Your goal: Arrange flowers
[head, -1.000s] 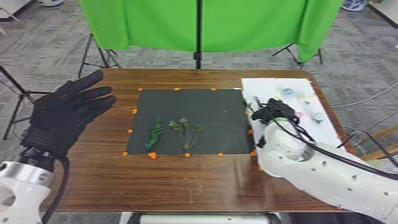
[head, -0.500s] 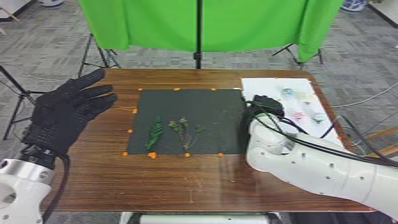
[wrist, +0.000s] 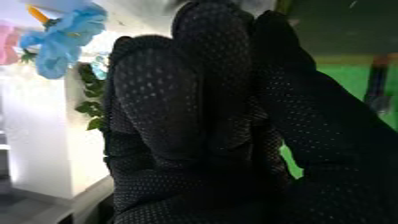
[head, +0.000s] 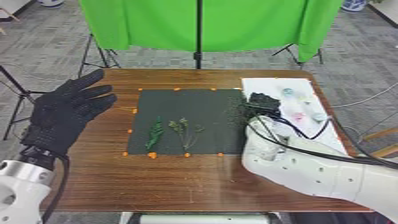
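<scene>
Black mat (head: 187, 102) as landmark. Feathery dark sprig (head: 238, 111) over the mat's right edge, against the fingertip side of the right hand (head: 264, 104), which sits just right of that edge. Green leafy sprig (head: 155, 134) on the mat's near left part; thin branching sprig (head: 185, 132) beside it, near the mat's middle, both apart from the right hand. White sheet (head: 266, 85) right of the mat, bearing blue flower (head: 288, 92) and pink flower (head: 298, 116), both on the far side of the right hand from the mat. Wrist view: blue and pink blooms, with green leaves (wrist: 92, 95) close by the glove. Right hand nearly closed: fingers long and bunched, thumb drawn in beside them, a small gap lower down. Appears to have the feathery sprig pinched at the tips; exact grip point hidden. Left hand (head: 67, 107) raised left of the mat, well apart from it, fingers loosely spread, nothing in it.
</scene>
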